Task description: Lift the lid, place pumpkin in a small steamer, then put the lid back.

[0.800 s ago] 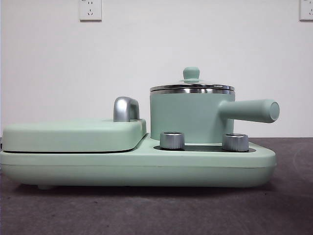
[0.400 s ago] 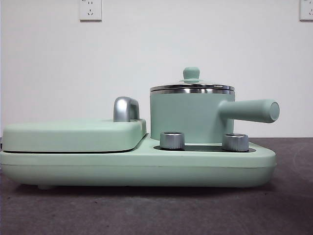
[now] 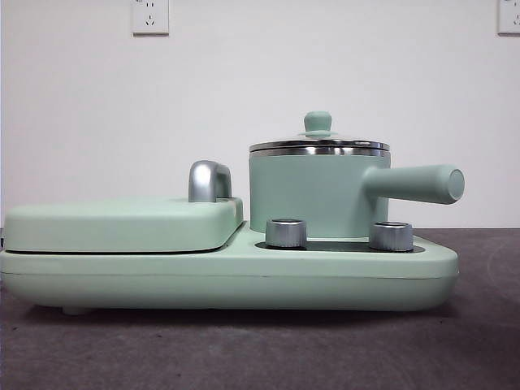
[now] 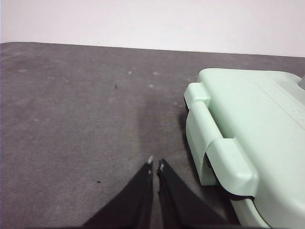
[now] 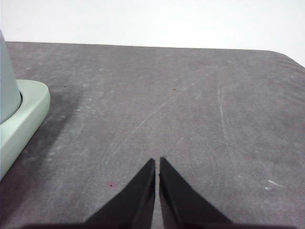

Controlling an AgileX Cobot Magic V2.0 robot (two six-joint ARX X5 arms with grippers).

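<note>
**Nothing has moved; lid still seated on the steamer**

Against the earlier front views, nothing differs: the lid (image 3: 318, 143) sits flat on the small steamer (image 3: 317, 195), its mint knob upright, and the long handle points toward 3 o'clock. The steamer stands on the right half of the mint-green cooker base (image 3: 227, 272), behind two silver dials (image 3: 286, 233). At 9 o'clock of the steamer lies the flat griddle cover (image 3: 122, 223) with its chrome handle (image 3: 209, 180). No pumpkin shows in any view.

The left gripper (image 4: 155, 164) hangs over bare table beside the cooker's end, jaws clenched on nothing. The right gripper (image 5: 157, 162) hangs over bare table near the cooker's other end, jaws likewise pressed together and empty.

The table (image 3: 479, 341) is dark grey, scuffed and speckled. Behind it rises a plain white wall (image 3: 81, 122) with a socket (image 3: 150, 16) at 11 o'clock
</note>
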